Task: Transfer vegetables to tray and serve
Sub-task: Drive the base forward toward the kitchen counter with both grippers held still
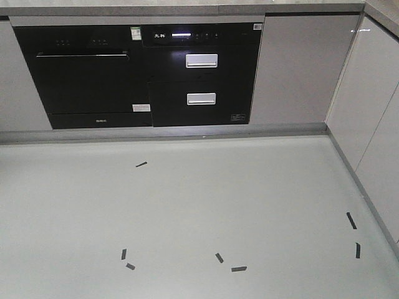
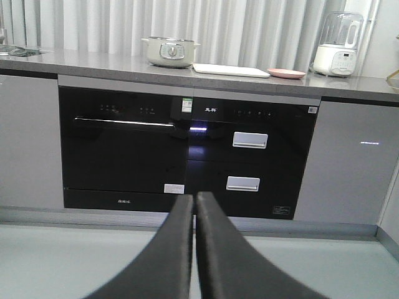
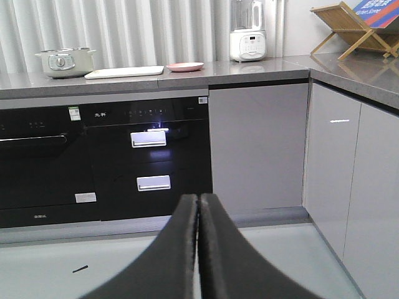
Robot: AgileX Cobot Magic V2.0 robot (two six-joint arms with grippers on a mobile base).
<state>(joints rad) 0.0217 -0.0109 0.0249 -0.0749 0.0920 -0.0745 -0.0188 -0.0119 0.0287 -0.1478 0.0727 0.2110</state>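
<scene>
We are at the approach step, with nothing picked up yet: both wrist views look across open floor (image 1: 199, 205) toward the bench (image 2: 93, 65), which stands well apart from us above the black oven (image 2: 118, 146). The left fingers (image 2: 174, 249) are pressed together with nothing between them, and the right fingers (image 3: 177, 249) are closed and empty in the same way. The tray (image 2: 230, 70) lies flat on the bench top, just beside a pale pot (image 2: 169, 52) on one side and a pink plate (image 2: 287, 73) on the other, with a blender (image 2: 337, 45) further along. We cannot see the vegetables from here; the low angle shows only the rims of the plate and tray, so whatever lies on them is hidden. We judge that the next move calls for rolling the base up to the bench in front of the tray and plate, raising the arms above the bench top, finding the vegetables, and parting one set of fingers before reaching in.
</scene>
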